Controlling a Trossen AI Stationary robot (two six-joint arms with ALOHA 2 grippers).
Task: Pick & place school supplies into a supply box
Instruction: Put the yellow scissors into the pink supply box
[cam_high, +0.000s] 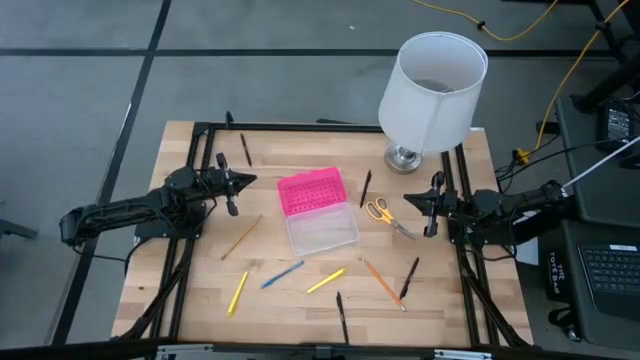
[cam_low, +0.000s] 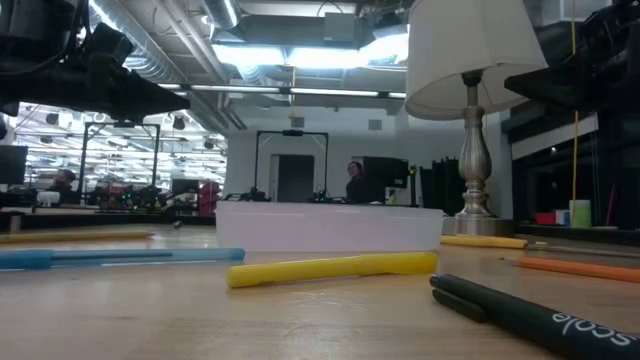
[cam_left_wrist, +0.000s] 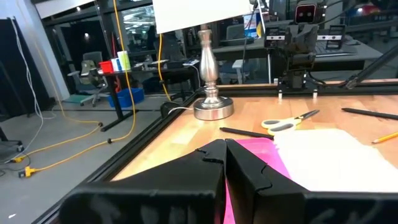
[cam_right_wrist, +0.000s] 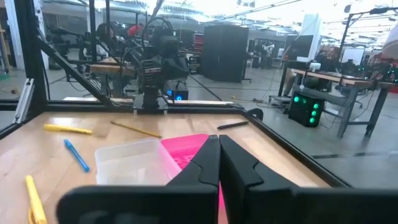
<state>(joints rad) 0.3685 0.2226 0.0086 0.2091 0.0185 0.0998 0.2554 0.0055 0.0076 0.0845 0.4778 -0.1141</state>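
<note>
The supply box (cam_high: 318, 207) lies open mid-table, pink lid (cam_high: 311, 190) toward the far edge and clear base (cam_high: 322, 229) toward the near edge. Pens and pencils lie scattered: a tan pencil (cam_high: 241, 237), a blue pen (cam_high: 282, 275), yellow pens (cam_high: 237, 292) (cam_high: 325, 281), an orange pencil (cam_high: 382, 283), black pens (cam_high: 410, 277) (cam_high: 342, 315). Yellow-handled scissors (cam_high: 385, 214) lie right of the box. My left gripper (cam_high: 238, 184) hovers shut at the left edge; my right gripper (cam_high: 428, 205) hovers shut at the right edge. Both are clear of everything.
A lamp with a white shade (cam_high: 432, 90) and metal base (cam_high: 402, 158) stands at the far right corner. Black frame bars (cam_high: 300, 126) run along the table's edges. More black pens lie at the far side (cam_high: 245, 149) (cam_high: 366, 187). Bare wood shows at the near left.
</note>
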